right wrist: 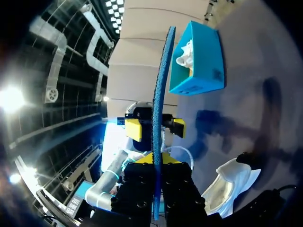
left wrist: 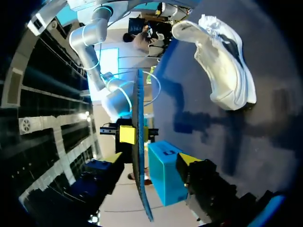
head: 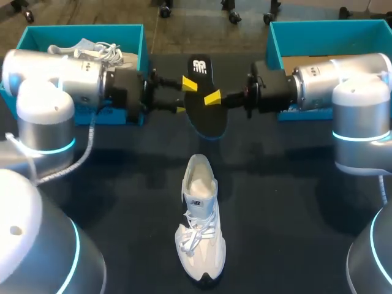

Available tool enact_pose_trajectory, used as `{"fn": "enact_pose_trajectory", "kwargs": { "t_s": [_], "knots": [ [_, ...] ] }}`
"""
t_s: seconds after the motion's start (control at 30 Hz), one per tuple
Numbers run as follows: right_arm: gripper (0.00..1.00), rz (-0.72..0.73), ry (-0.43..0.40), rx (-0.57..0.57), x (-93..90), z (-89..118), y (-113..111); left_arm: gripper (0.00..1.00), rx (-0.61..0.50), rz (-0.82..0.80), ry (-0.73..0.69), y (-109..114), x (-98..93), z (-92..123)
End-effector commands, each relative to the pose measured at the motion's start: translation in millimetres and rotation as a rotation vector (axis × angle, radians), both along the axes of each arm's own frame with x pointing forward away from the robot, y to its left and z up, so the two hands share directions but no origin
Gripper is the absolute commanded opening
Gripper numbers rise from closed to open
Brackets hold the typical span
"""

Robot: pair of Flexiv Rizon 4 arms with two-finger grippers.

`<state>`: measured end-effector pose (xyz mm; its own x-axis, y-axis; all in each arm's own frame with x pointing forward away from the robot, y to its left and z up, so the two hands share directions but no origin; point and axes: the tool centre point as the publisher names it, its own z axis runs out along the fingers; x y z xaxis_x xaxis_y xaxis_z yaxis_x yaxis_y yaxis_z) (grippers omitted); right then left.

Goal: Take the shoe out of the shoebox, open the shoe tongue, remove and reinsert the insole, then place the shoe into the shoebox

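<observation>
Insole (head: 205,119) pinched in level right hand (head: 212,101).

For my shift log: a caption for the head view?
Right tool holds the insole aloft, left tool open around it, above the white shoe.

- Two open teal cardboard shoeboxes: the left one (head: 131,37) and the right one (head: 275,43).
- Two white lace-up sneakers: one on the table (head: 199,226), one in the left box (head: 86,49).
- One black foam insole (head: 208,119).
</observation>
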<state>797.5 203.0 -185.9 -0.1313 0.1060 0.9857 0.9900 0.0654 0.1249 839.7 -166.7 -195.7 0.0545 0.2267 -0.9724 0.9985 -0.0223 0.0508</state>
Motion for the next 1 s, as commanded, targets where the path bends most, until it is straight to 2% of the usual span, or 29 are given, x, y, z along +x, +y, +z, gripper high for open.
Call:
{"fn": "enact_pose_trajectory", "kwargs": {
  "t_s": [0.03, 0.3, 0.33, 0.37, 0.5, 0.57, 0.6, 0.63, 0.8, 1.0],
  "knots": [
    [0.0, -0.013, -0.002, -0.001, -5.6, 3.0, -3.3, 1.0, 0.055, -0.004, 0.002, 3.2, 0.3, 9.2],
    [0.0, -0.013, -0.002, -0.001, -5.6, 3.0, -3.3, 1.0, 0.055, -0.004, 0.002, 3.2, 0.3, 9.2],
    [0.0, -0.02, 0.003, -0.038, -2.1, 6.4, -2.5, 1.0, 0.055, -0.004, 0.002, 3.2, 0.3, 9.2],
    [0.0, -0.041, -0.007, -0.07, 0.3, 8.8, -4.7, 1.0, 0.084, -0.01, 0.01, 5.3, -1.3, 9.5],
    [0.0, -0.056, -0.112, -0.059, -1.8, 10.7, -16.4, 1.0, 0.16, -0.04, 0.061, 27.9, -8.7, 15.1],
    [0.0, -0.06, -0.121, -0.062, -0.9, 10.5, -20.1, 1.0, 0.215, 0.008, 0.069, 37.2, -11.0, 15.5],
    [0.0, -0.05, -0.134, -0.067, 1.3, 11.1, -22.3, 1.0, 0.287, 0.078, 0.115, 40.9, -12.6, 15.8],
    [0.0, -0.053, -0.137, -0.069, 3.1, 11.7, -23.9, 1.0, 0.429, 0.187, 0.205, 42.1, -10.5, 15.9],
    [0.0, 0.006, -0.19, -0.069, 12.5, 13.4, -33.3, 1.0, 0.429, 0.187, 0.205, 42.1, -10.5, 15.9],
    [0.0, 0.006, -0.19, -0.069, 12.5, 13.4, -33.3, 1.0, 0.429, 0.187, 0.205, 42.1, -10.5, 15.9]
  ]
}}
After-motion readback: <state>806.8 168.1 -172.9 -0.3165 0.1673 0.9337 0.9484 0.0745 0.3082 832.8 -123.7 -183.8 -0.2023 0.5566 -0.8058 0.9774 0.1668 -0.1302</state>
